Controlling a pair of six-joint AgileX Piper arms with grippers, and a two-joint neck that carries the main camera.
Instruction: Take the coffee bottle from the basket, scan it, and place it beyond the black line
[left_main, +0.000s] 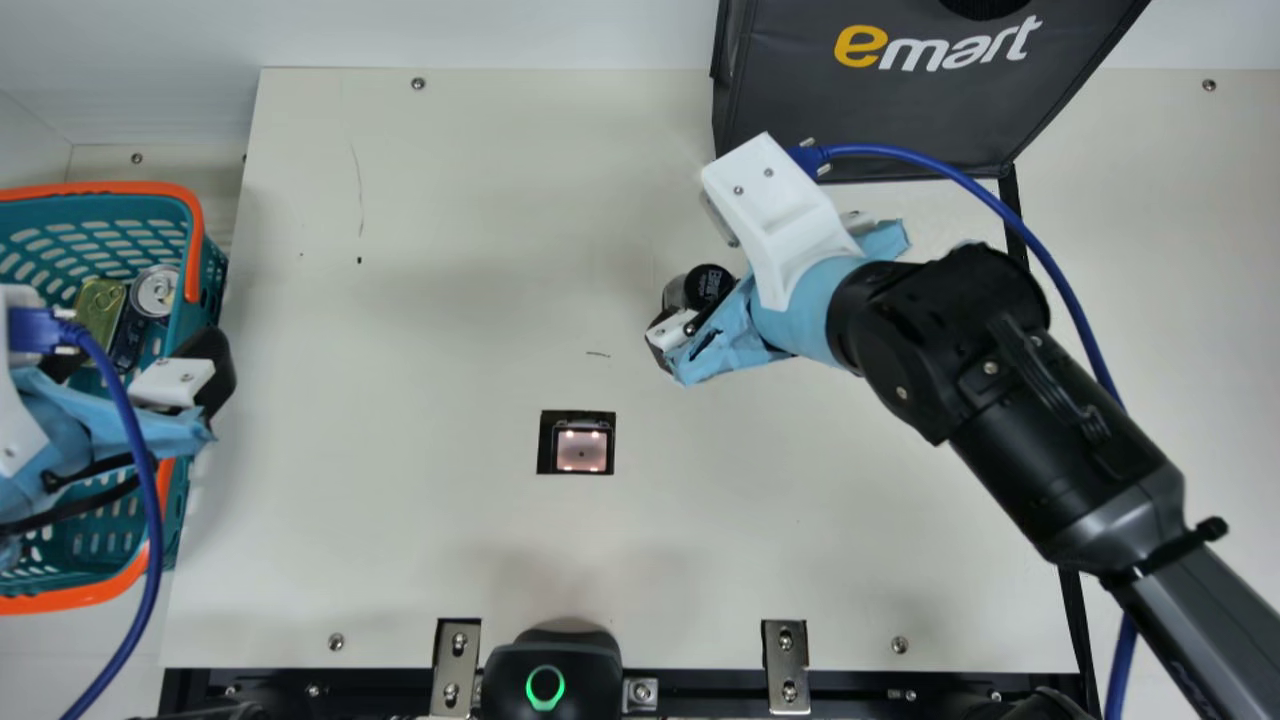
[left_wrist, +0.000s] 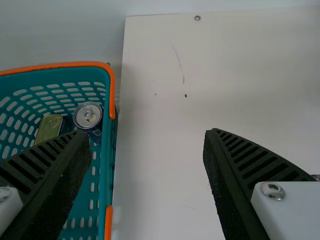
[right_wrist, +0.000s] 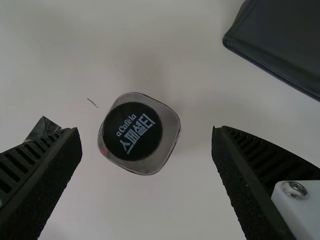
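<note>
The coffee bottle, with its black cap, stands upright on the table right of the scanner window. My right gripper is over it, partly hiding it. In the right wrist view the bottle lies between the spread fingers of my right gripper, touching neither. My left gripper is above the right edge of the basket; in the left wrist view my left gripper stands open with nothing held. The black line runs down the table's right side, partly behind the right arm.
Inside the basket are a silver-topped can and a yellowish tin. A dark bag stands at the back right. A black device with a green ring sits at the front edge, between metal brackets.
</note>
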